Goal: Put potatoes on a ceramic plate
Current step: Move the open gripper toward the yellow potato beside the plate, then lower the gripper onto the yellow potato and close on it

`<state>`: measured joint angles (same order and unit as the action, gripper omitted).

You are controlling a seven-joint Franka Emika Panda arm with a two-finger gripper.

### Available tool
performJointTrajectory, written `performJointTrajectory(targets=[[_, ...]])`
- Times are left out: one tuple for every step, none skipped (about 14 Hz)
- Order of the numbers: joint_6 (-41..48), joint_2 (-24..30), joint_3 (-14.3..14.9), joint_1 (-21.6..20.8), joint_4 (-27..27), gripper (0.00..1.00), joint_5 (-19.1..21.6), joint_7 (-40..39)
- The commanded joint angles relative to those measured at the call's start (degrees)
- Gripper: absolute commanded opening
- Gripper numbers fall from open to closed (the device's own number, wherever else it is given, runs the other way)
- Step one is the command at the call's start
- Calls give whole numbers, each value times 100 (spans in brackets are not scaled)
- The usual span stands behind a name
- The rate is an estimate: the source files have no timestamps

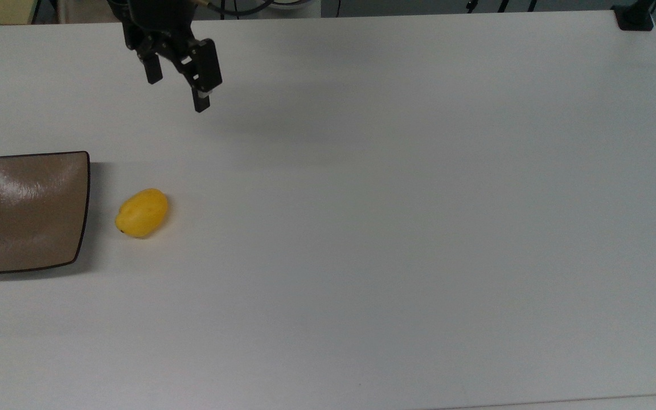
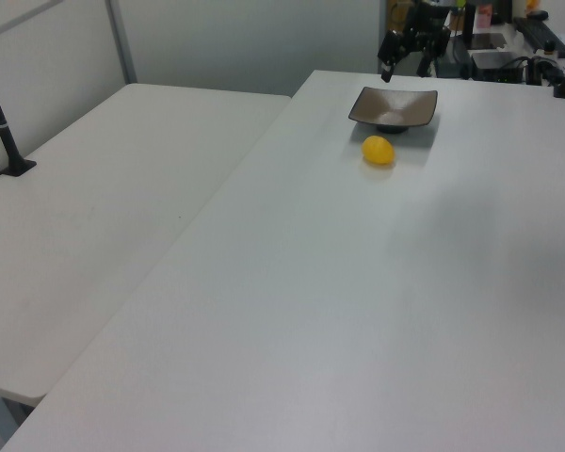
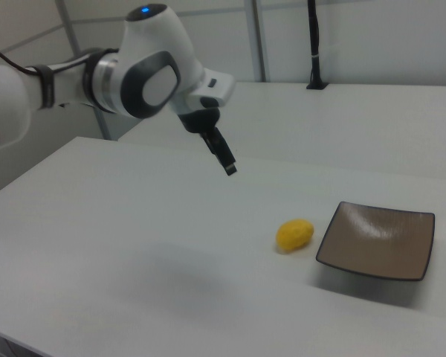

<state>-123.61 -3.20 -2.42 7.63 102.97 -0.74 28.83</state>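
Observation:
The yellow potato lies on the white table just to the top view's right of the brown square ceramic plate, apart from it. The plate holds nothing. My gripper hangs open in the air near the table's far edge, well beyond the potato and a little to the top view's right of it, with nothing between its fingers. In the left view the gripper is above and behind the plate and the potato. In the right view the gripper is up and left of the potato and plate.
A black clamp base sits at the table's far right corner in the top view. A second white table with a black pole stands beside it in the left view. Wide bare tabletop stretches right of the potato.

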Motion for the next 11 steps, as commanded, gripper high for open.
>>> performJointTrajectory(targets=[[-444, -329, 5, 133, 39, 100, -234, 97], [-480, -443, 5, 142, 22, 100, -303, 97], [-506, -584, 13, 160, -66, 100, -391, 105], [-507, -733, 14, 195, -153, 100, -444, 114], [-515, -891, 5, 213, -224, 100, -454, 114], [-507, -1110, 13, 248, -381, 100, -462, 114], [-507, -1217, 5, 274, -452, 100, -497, 106], [-507, -1305, 5, 292, -471, 100, -567, 114], [-507, -1384, 5, 292, -514, 100, -620, 123], [-507, -1463, 5, 301, -576, 100, -638, 123], [-507, -1560, 5, 327, -646, 100, -647, 123]])
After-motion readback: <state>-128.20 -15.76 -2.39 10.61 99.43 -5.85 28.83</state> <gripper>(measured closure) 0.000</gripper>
